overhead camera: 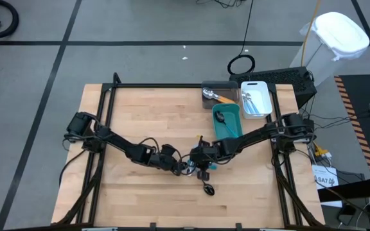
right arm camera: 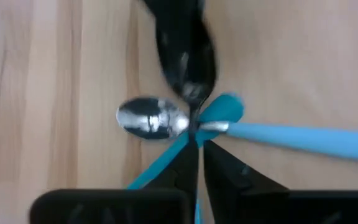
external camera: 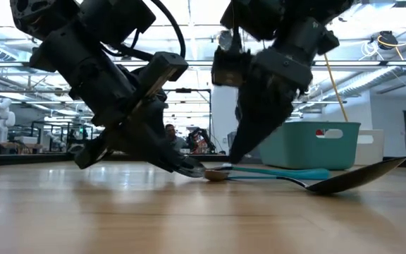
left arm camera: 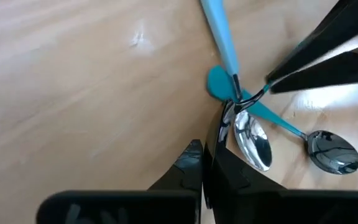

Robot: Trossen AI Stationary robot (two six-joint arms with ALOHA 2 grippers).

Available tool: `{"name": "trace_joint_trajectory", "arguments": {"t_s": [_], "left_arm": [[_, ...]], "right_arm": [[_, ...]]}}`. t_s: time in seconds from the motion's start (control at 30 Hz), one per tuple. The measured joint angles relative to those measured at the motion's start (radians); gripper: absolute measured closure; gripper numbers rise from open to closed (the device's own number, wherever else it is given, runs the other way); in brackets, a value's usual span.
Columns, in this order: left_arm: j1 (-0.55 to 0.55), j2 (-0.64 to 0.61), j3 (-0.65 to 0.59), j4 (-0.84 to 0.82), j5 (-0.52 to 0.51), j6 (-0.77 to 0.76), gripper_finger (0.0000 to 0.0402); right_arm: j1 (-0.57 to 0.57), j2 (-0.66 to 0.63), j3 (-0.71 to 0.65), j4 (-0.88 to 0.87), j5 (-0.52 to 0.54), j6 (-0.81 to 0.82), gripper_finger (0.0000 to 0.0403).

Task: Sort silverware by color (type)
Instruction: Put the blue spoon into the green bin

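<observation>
Left gripper (overhead camera: 184,168): we see it low over the table, its tips at the crossing blue-handled spoons (left arm camera: 229,56); its fingers are shut.
Right gripper (overhead camera: 201,168): just beside the left one; its fingers (right arm camera: 188,163) stand nearly closed at the same crossing; a firm hold we can't confirm.
Progress: we judge it mostly done, with pieces in the gray bin (overhead camera: 220,90), white bin (overhead camera: 257,97) and teal bin (overhead camera: 227,122).
Left to sort: the blue pair, plus a dark spoon (overhead camera: 208,188) just past the grippers.
Views: both wrist views show the spoon bowls; the low view shows the spoons lying flat.

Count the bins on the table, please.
3: a gray bin at the far edge, a white bin beside it, and a teal bin nearer the arms.
</observation>
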Motion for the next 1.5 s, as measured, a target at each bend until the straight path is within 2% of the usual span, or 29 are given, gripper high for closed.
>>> {"name": "trace_joint_trajectory", "arguments": {"t_s": [0.27, 0.43, 0.53, 0.67, 0.8, 0.97, 1.2, 1.4, 1.5], "left_arm": [[-0.022, -0.045, 0.0, 0.052, 0.02, 0.006, 0.0395], [-0.021, -0.088, 0.0, 0.047, 0.024, -0.026, 0.0396], [-0.009, -0.117, 0.0, 0.049, 0.026, -0.046, 0.0396], [0.014, -0.154, 0.0, 0.055, 0.025, -0.068, 0.0396], [0.044, -0.174, 0.009, 0.093, 0.029, -0.06, 0.0396], [0.077, -0.179, 0.081, 0.082, 0.096, -0.001, 0.0396], [0.101, -0.179, 0.291, -0.146, 0.097, 0.09, 0.0396], [0.109, -0.18, 0.517, -0.506, 0.089, 0.198, 0.0396], [0.118, -0.18, 0.598, -0.638, 0.083, 0.204, 0.0396]], "right_arm": [[0.006, -0.146, 0.0, -0.12, 0.095, 0.021, 0.0296], [0.03, -0.285, 0.0, -0.213, 0.133, 0.09, 0.026], [0.07, -0.366, 0.007, -0.28, 0.229, 0.14, 0.0253], [0.129, -0.422, 0.079, -0.456, 0.352, 0.181, 0.0253], [0.168, -0.424, 0.181, -0.608, 0.406, 0.186, 0.0252], [0.2, -0.401, 0.279, -0.726, 0.472, 0.186, 0.0252], [0.224, -0.401, 0.358, -0.81, 0.505, 0.183, 0.0252], [0.275, -0.402, 0.448, -0.922, 0.542, 0.183, 0.0252], [0.307, -0.402, 0.475, -0.917, 0.56, 0.143, 0.0244]]}}
